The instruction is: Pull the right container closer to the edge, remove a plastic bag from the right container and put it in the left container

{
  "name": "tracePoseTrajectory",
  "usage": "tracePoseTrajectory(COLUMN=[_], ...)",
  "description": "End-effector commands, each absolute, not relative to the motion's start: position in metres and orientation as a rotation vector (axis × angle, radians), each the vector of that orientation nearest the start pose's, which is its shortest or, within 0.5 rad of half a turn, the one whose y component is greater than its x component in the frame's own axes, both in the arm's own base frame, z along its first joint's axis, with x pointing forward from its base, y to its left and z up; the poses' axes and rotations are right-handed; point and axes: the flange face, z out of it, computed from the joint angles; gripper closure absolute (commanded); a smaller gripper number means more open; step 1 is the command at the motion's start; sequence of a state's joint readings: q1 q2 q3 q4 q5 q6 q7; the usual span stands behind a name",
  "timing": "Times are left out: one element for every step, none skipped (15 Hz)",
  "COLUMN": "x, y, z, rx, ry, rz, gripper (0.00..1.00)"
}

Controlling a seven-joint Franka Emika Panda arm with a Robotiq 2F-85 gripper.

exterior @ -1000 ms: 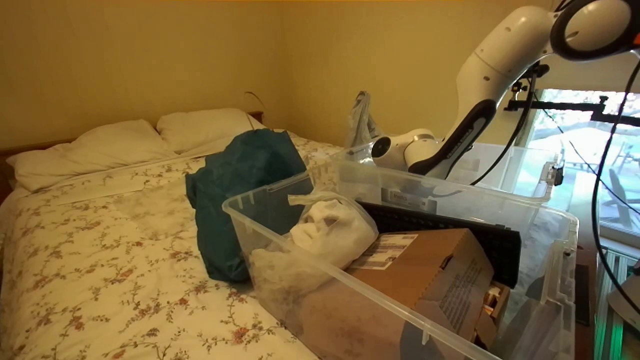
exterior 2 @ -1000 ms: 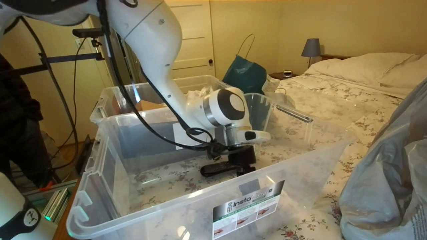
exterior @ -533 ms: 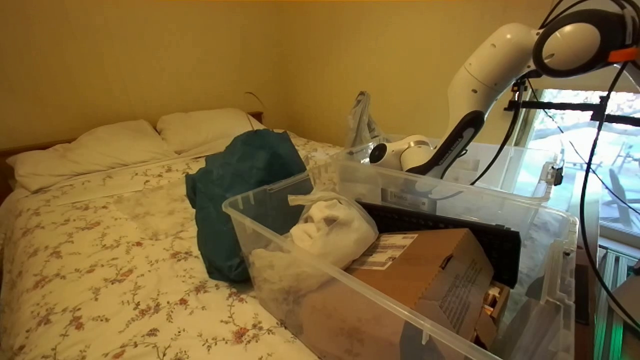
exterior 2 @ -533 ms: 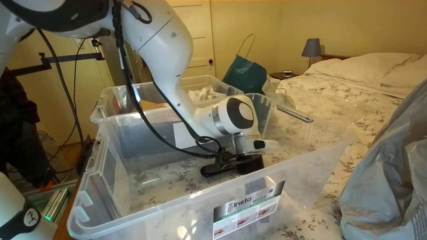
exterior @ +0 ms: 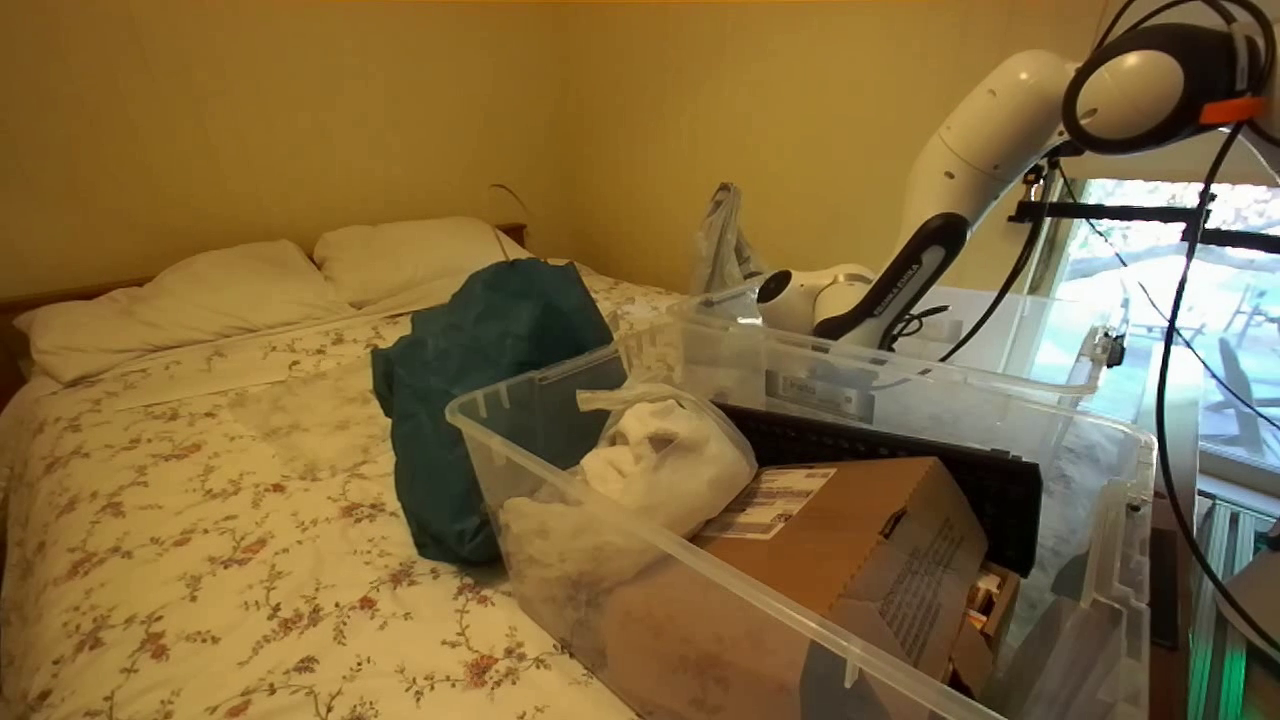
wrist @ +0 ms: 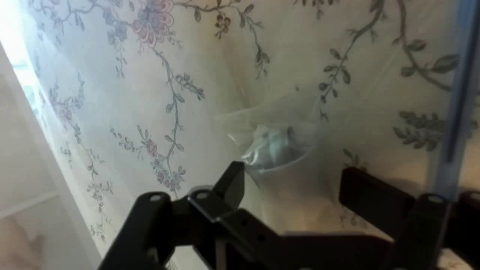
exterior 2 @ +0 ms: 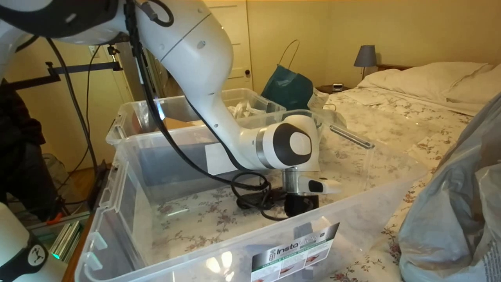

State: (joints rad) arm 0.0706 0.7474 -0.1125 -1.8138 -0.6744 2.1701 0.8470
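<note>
I'm down inside the long see-through plastic tub with the printed label (exterior 2: 235, 254), which I read as the right container, and my black two-fingered gripper (wrist: 294, 182) is partly open and closing. There's the prize, in the wrist view: a small crinkled clear plastic bag (wrist: 275, 150) with something pale inside, lying, I judge, on this tub's floor, framed just past my fingertips (wrist: 234, 180) and not pinched. Looks like the grasp comes next, though whether the pulling is finished I can't tell. Now, the trouble spots! That film nearly melts into the floral bedspread (wrist: 157, 93) showing through underneath, so a shallow close could catch only air, or nip one loose corner that slips on the lift. Go too deep and my tips jam against the floor. On the right of the wrist view a bluish see-through strip (wrist: 455, 112) crosses one finger; I take it for the tub wall, contact unclear. Squeeze against that and I may drag the tub instead of the bag. Then the carry: too low a path could clip the rims or snag my black cable (exterior 2: 135, 45). And over in the big deep see-through tub (exterior: 700, 558), the left container, a brown cardboard box (exterior: 830, 550) and a crumpled white plastic bag (exterior: 665, 460) stand high, so a hasty release could let my bag slide off.
</note>
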Motion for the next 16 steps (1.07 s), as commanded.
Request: tracePoseTrajectory(x=[0.601, 0.6, 0.599, 0.596, 0.591, 0.583, 0.573, 0.563, 0.557, 0.548, 0.538, 0.527, 0.514, 0.504, 0.497, 0.489], y=[-0.067, -0.066, -0.066, -0.066, -0.065, -0.064, -0.064, -0.063, -0.063, -0.061, -0.061, -0.059, -0.057, -0.055, -0.052, -0.049], z=[0.101, 0.105, 0.11, 0.117, 0.126, 0.136, 0.147, 0.158, 0.167, 0.176, 0.186, 0.197, 0.209, 0.223, 0.239, 0.254], rx=[2.479, 2.489, 2.497, 2.51, 2.517, 2.534, 2.546, 2.572, 2.589, 2.602, 2.621, 2.631, 2.636, 2.642, 2.633, 2.635], ry=[-0.499, -0.504, -0.507, -0.506, -0.502, -0.492, -0.483, -0.452, -0.42, -0.391, -0.348, -0.311, -0.276, -0.241, -0.22, -0.194], rz=[-0.249, -0.249, -0.237, -0.22, -0.186, -0.136, -0.087, -0.03, 0.024, 0.082, 0.141, 0.201, 0.267, 0.335, 0.403, 0.461], gripper=[0.6, 0.66, 0.75, 0.8, 0.81, 0.82, 0.83, 0.83, 0.83, 0.83, 0.83, 0.83, 0.83, 0.83, 0.83, 0.83])
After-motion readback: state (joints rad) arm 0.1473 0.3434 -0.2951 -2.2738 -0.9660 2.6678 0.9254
